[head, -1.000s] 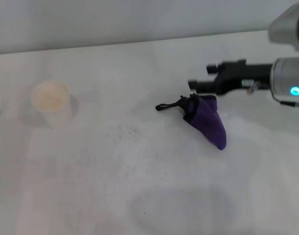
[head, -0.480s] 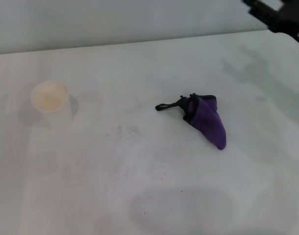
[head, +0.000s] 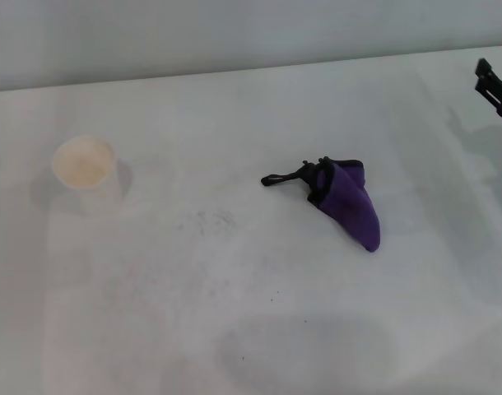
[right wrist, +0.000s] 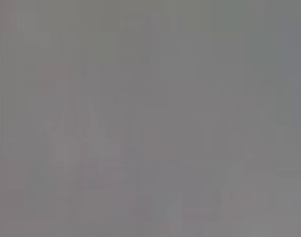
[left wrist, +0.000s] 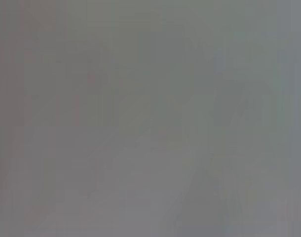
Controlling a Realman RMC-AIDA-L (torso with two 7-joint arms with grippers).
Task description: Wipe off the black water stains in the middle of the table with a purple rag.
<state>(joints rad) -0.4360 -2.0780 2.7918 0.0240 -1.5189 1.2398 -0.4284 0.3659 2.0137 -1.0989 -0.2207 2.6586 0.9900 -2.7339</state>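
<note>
The purple rag (head: 346, 202) lay crumpled on the table (head: 234, 329), right of faint dark specks (head: 214, 220); the right gripper (head: 496, 89) hung well beyond it, jaw state unclear.

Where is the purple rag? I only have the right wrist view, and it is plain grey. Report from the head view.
Observer: The purple rag lies bunched on the table, right of the middle, with nothing touching it.
Operator: Now place the right gripper.
Observer: The right gripper shows only at the far right edge, well apart from the rag.
Operator: Give me the stain.
Observer: No dark blot shows, only faint specks left of the rag, toward the paper cup.
</note>
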